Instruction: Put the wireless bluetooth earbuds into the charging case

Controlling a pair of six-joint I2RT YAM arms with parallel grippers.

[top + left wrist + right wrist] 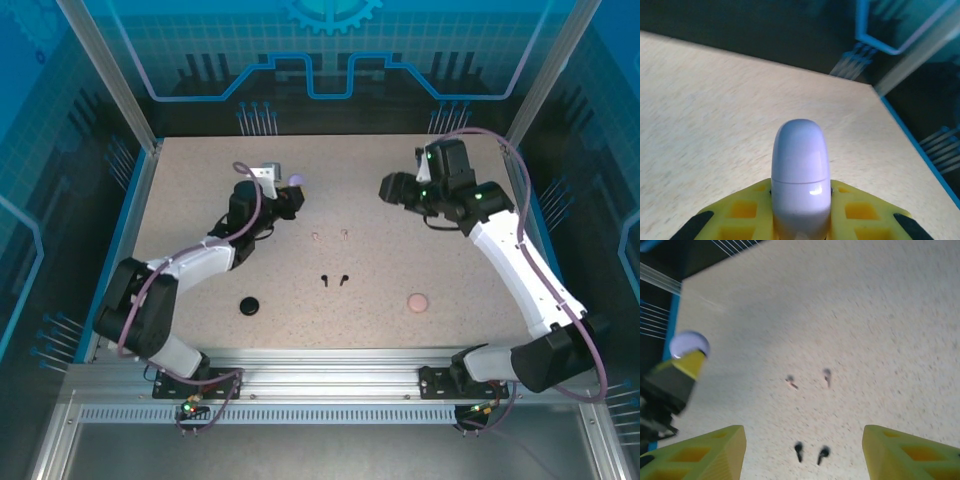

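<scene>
- While pinched from both sides, stands on edge between the yellow fingers (740,216) of the left gripper (287,192): a rounded lavender case (800,175), with a thin seam running across it and what reads as a shut lid.
- Held up over the far left part of the table (470,240), clear of its surface.
- On the right gripper (803,440), spread wide, with yellow tips far apart and nothing held between them.
- Hovers above the far right of the table, angled toward the centre.
- Below and just beyond those open jaws, lying loose on the table: two black earbuds (798,450), side by side and near each other.
- A little farther from the robot, also loose and slightly apart: two pale pink earbuds (315,237).
- Nearer the robot's edge, flat on the table: a black case (249,305) to the left and a pink case (418,300) to the right. Both well apart from each other and from the earbuds, and apparently closed when seen from above.
- Judged an early stage of the task, with four earbuds on the table and none seen seated in a case.
- Cannot tell whether the lavender case already holds its pair, being shut.
- Left to do, by this reading: open the black and pink cases, pick up each small earbud by its stem or head, and seat each pair in the case of its own colour.
- Likely next in reach of the open right jaws: the black pair.
</scene>
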